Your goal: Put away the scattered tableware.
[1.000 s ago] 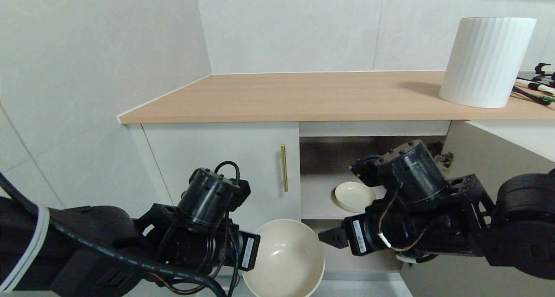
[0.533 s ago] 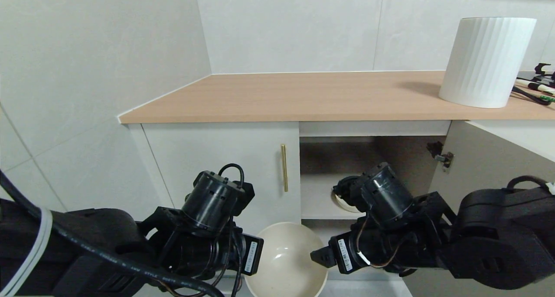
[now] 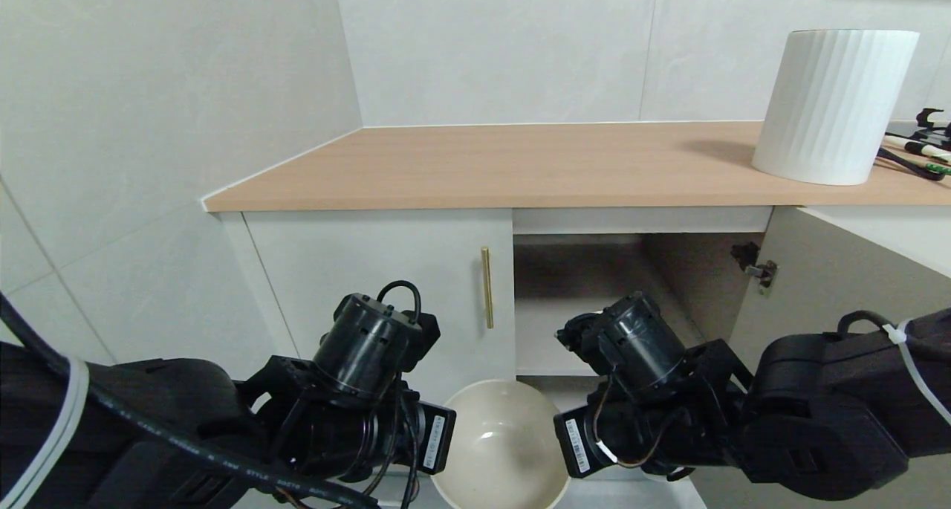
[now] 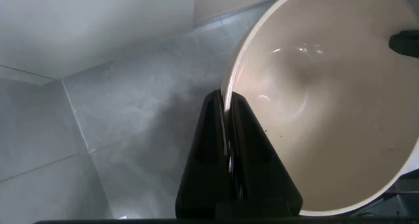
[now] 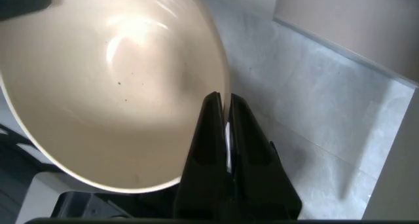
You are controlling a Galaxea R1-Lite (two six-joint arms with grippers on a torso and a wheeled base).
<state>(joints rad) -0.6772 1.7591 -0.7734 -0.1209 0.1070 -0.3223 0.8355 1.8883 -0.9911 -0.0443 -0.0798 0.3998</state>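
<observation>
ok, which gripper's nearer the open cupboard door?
Right. The right gripper pinches the bowl on the rim toward the open door; the left gripper pinches the opposite rim.

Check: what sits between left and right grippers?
The cream bowl, its opposite rims pinched by the left gripper and right gripper; head view shows it.

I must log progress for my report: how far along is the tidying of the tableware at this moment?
Done: the cupboard door stands open. In hand: the cream bowl is clamped at opposite rims by the left pincer and the right pincer, low in front of the cupboard. Left: it is not yet on the shelf.
</observation>
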